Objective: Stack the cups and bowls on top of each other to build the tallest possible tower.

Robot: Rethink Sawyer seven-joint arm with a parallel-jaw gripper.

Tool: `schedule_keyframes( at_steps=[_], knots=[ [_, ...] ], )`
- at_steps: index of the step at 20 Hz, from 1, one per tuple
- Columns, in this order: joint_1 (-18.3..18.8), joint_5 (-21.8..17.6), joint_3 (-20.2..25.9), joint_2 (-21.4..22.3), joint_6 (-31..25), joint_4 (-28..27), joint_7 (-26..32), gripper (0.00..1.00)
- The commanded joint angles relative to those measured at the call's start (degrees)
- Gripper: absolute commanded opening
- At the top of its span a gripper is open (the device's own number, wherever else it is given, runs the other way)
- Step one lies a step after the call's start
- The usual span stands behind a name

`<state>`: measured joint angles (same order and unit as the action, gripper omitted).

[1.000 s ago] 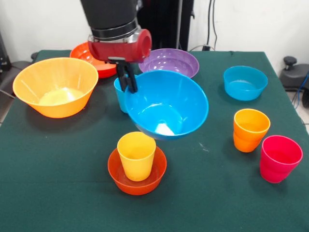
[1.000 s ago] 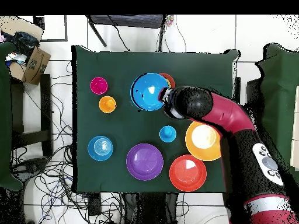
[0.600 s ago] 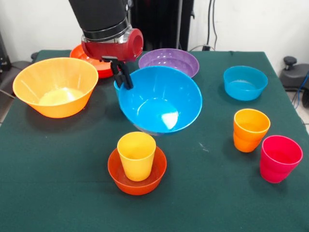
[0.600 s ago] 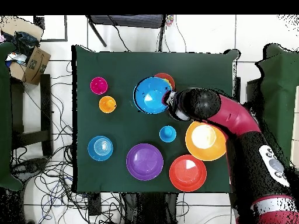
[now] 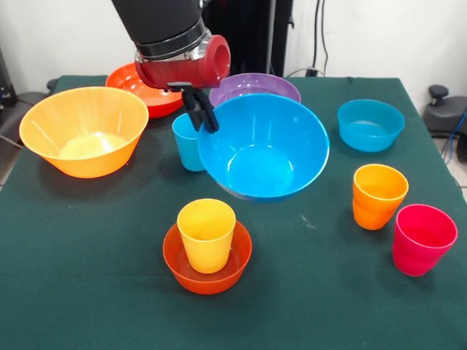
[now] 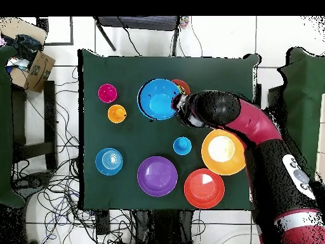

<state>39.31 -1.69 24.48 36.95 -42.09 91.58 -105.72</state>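
Along the left edge of the green-clothed table [image 5: 73, 277] sits the large light orange glossy plastic bowl [image 5: 84, 130], with the medium red-orange plastic bowl [image 5: 135, 86] behind it toward the far left corner. Next comes the small blue plastic cup [image 5: 186, 142], standing on the cloth just beside the gripper [image 5: 201, 113], whose black fingers pinch the far-left rim of the large blue glossy plastic bowl [image 5: 264, 146]; that bowl hangs tilted and clear of the cloth, over the table's middle. In front of it, toward the near edge, the yellow plastic cup [image 5: 206, 233] stands upright inside the small red-orange plastic bowl [image 5: 208, 268], the only start of a tower so far. Behind the lifted bowl lies the purple plastic bowl [image 5: 255, 89]. Further right are the small teal-blue plastic bowl [image 5: 370, 124], then the orange plastic cup [image 5: 378, 195] and the pinkish red plastic cup [image 5: 423, 238] near the right edge. The step in hand looks like carrying the blue bowl to the yellow cup; the next move calls for centring and levelling it above that cup before letting go.
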Motion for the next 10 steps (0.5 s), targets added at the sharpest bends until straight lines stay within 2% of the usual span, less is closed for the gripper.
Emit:
schedule_keyframes(
  at_steps=[1, 10],
  knots=[
    [1.3, -0.4, 5.8, -1.6, -2.6, 0.0, 5.6, 0.00],
    [2.9, -2.7, 6.9, -1.8, -2.1, -0.6, 6.9, 0.00]
  ],
)
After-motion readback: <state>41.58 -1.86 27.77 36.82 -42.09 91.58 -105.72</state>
